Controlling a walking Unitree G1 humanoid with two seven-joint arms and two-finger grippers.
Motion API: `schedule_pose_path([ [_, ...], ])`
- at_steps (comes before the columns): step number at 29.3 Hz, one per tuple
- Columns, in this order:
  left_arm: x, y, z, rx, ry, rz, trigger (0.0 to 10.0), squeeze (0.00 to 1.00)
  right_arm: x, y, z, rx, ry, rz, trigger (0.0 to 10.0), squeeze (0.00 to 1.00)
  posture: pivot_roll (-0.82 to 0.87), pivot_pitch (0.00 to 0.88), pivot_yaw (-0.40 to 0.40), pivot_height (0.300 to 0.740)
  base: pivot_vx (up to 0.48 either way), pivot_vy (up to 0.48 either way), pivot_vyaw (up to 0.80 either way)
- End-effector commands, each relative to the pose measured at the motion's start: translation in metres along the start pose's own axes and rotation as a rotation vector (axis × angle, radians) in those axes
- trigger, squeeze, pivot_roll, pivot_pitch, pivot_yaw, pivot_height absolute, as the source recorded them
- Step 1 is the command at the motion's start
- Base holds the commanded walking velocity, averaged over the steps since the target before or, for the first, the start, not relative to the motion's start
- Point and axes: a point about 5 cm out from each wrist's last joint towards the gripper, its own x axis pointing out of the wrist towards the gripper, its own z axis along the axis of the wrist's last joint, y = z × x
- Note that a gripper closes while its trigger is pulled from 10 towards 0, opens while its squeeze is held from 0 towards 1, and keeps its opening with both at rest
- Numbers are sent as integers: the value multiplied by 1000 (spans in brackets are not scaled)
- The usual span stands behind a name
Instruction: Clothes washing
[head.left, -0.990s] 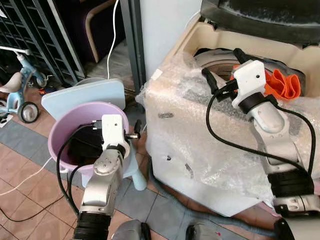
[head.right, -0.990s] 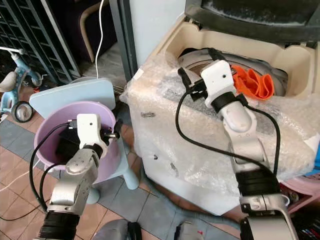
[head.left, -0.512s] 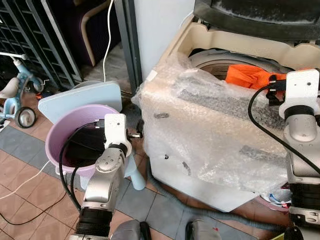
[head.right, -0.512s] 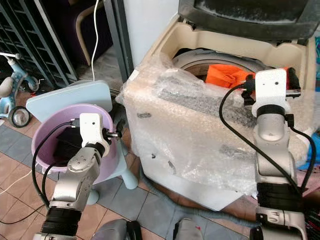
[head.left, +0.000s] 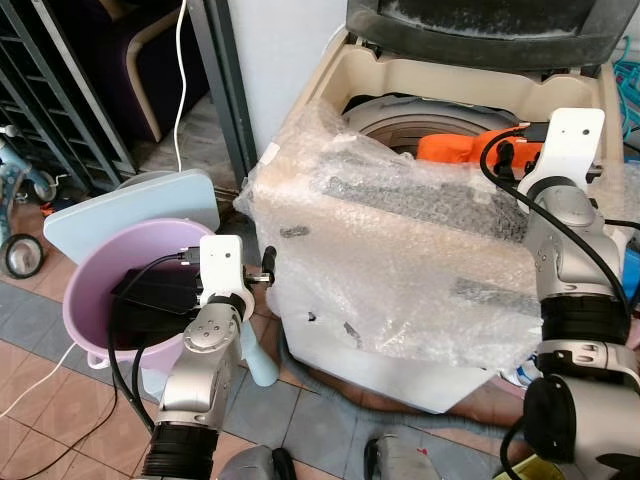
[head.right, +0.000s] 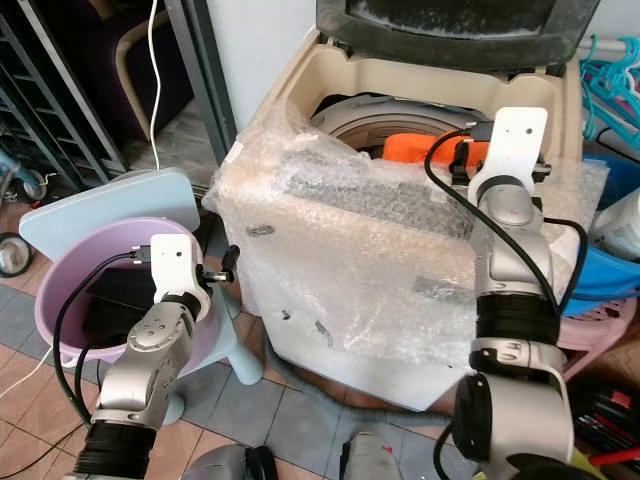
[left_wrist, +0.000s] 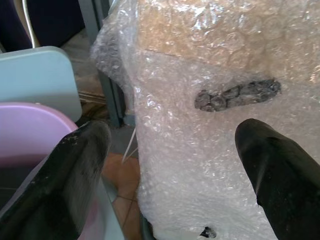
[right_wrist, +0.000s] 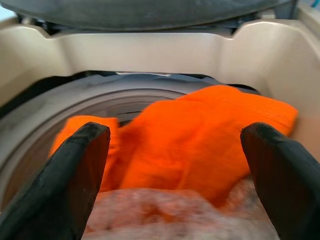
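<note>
One orange garment (right_wrist: 200, 145) lies in the washing machine (head.left: 400, 260); dark clothes (head.left: 160, 295) remain in the pink basin (head.left: 85, 290). Right gripper (right_wrist: 175, 165) and left gripper (left_wrist: 170, 165): wide apart, empty.

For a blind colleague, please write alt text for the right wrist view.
An orange cloth lies at the drum opening of a beige top-loading washing machine, seen between the two open black fingers of the right gripper. The dark lid stands raised behind.
</note>
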Motion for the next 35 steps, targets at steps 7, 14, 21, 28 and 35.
schedule_pose_path([
  [7,-3,3,-2,6,2,17,10000,0,-15,37,26,-194,-252,234,10000,627,-53,61,27,740,0,0,0],
  [14,-4,-4,-4,-8,2,-4,10000,0,-45,-2,24,-372,-410,64,10000,514,-74,64,35,740,0,0,0],
  [21,0,-5,1,-4,-15,-24,10000,0,-79,-8,15,-579,-505,-52,10000,376,-90,68,54,740,0,0,0],
  [28,1,-5,2,-1,-17,-28,10000,0,-90,-4,5,-567,-494,-63,10000,271,-89,68,60,740,-80,0,0],
  [35,1,-4,2,2,-13,-26,10000,0,-93,4,-1,-579,-491,-52,10000,278,-87,65,60,740,-204,0,0],
])
